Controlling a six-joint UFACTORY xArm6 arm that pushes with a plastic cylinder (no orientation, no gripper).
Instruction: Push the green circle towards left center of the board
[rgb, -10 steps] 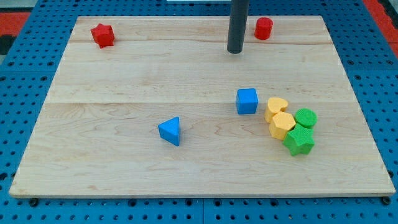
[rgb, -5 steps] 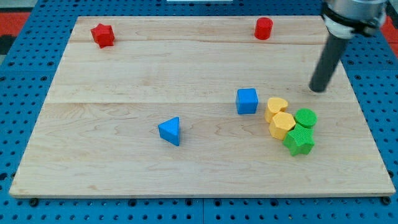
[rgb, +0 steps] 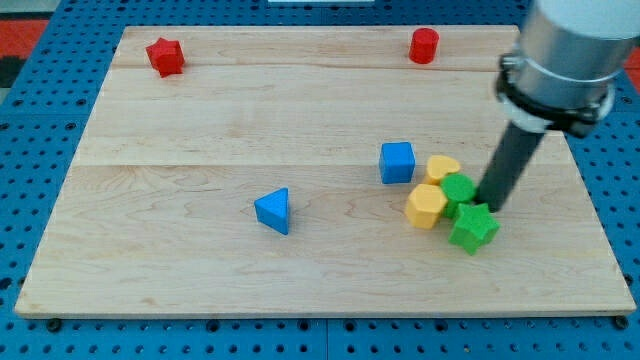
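The green circle (rgb: 459, 189) sits right of the board's centre, packed between a yellow heart-shaped block (rgb: 443, 168) above it, a yellow hexagon (rgb: 426, 206) at its left and a green star (rgb: 473, 227) below it. My tip (rgb: 489, 205) rests on the board against the green circle's right side, just above the green star. The dark rod slants up to the view's right.
A blue cube (rgb: 397, 162) stands just left of the cluster. A blue triangle (rgb: 273, 211) lies left of centre. A red star (rgb: 165, 56) is at the top left and a red cylinder (rgb: 424, 45) at the top, right of centre. The wooden board (rgb: 200, 120) lies on a blue pegboard.
My tip swept from the board's top middle to the right, then down to the cluster. The green circle and yellow hexagon shifted left; the green star shifted slightly left.
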